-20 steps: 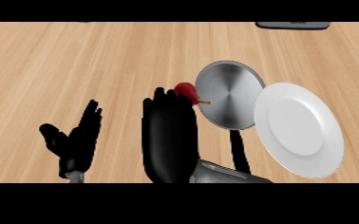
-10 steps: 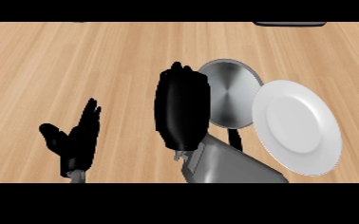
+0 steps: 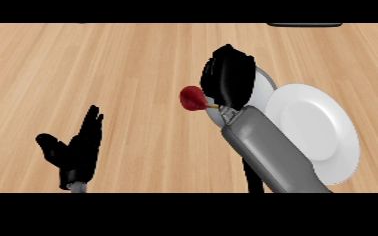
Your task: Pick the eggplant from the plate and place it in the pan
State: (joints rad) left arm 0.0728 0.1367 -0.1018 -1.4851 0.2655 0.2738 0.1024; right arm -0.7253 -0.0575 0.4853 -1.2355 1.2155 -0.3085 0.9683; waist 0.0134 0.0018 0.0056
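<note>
Right of frame centre, the right hand sits over the pan, covering most of it; only grey parts of the pan show at the hand's right edge and lower left. The fingers are curled downward. A dark red rounded object with a small stem lies on the counter to the hand's lower left, at or just outside the pan's left rim. Whether the fingers pinch the eggplant cannot be confirmed.

The white plate, right of the pan, carries nothing, so pick-up is judged complete and the placing step is in hand. The next move calls for spreading the fingers to release the eggplant inside the rim.

At lower left, the left hand rests open, fingers up, on the wooden counter.
</note>
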